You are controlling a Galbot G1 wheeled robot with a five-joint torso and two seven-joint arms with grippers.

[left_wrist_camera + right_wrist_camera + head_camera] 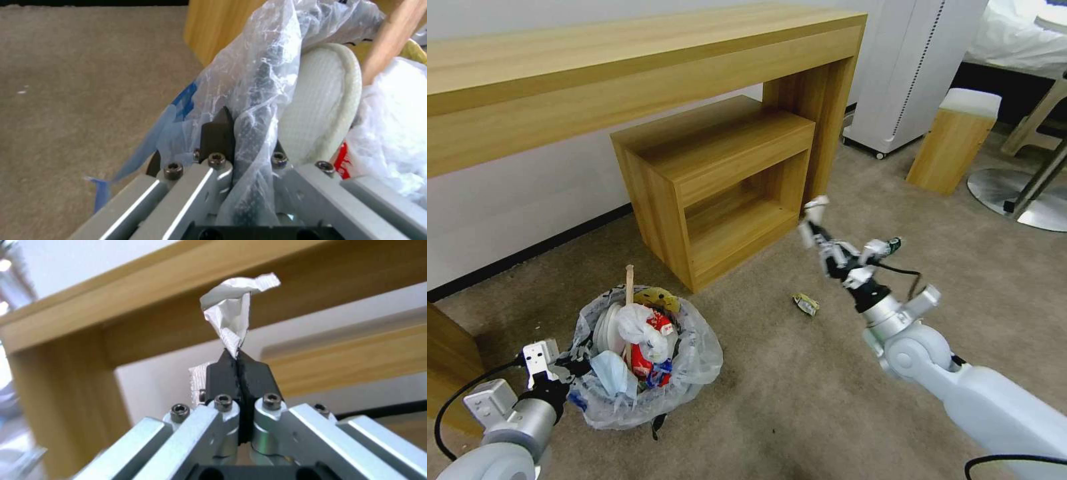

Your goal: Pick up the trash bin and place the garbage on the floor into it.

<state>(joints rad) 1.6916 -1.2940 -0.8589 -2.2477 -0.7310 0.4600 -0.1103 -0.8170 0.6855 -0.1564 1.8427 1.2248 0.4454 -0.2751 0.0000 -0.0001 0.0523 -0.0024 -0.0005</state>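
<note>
The right arm is reaching forward and up from the lower right of the head view, its right pincer (817, 230) raised above the floor (800, 373) in front of the small wooden shelf unit (720, 180), fingers clenched on a crumpled scrap of white paper (236, 306) that is sticking up past the fingertips toward the long wooden bench (627, 73). The left arm is sitting low at the lower left, its left pincer (570, 367) gripping the bagged rim of the trash bin (694, 373), with the dark rim and clear plastic liner (262, 66) pinched between the fingers. The bin is standing upright on the beige carpet near the shelf unit, well filled: a white slipper (320, 106) is standing on edge against the rim, a wooden stick (629, 287) is poking nearly straight up above the opening, and white crumpled material (640, 327), red wrappers (647, 360) and a pale blue piece (614, 373) are packed beside it. One small crushed piece of litter (806, 304) is lying on the carpet between the bin and the right arm.
</note>
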